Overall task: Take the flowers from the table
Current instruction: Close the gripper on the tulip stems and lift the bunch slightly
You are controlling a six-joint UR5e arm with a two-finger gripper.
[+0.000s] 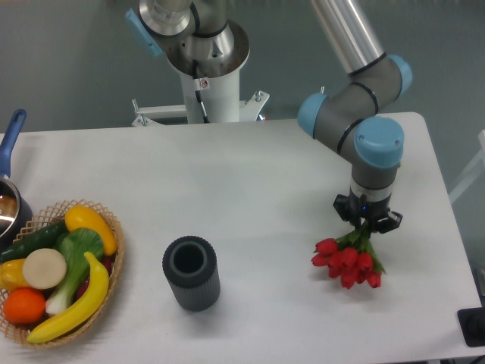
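The flowers (347, 263), a small bunch of red tulips with green stems and leaves, are at the right of the white table (250, 182), buds pointing toward the front left. My gripper (367, 225) points straight down over the stem end of the bunch. The green stems run up between its dark fingers, which look closed on them. The fingertips are hidden behind the stems. The buds are on the tabletop or just above it, with their shadow close under them.
A dark grey cylindrical cup (191, 272) stands upright at the front centre. A wicker basket (114, 265) with fruit and vegetables sits at the front left. A pot with a blue handle (10, 144) is at the left edge. The robot base (204, 83) stands at the back.
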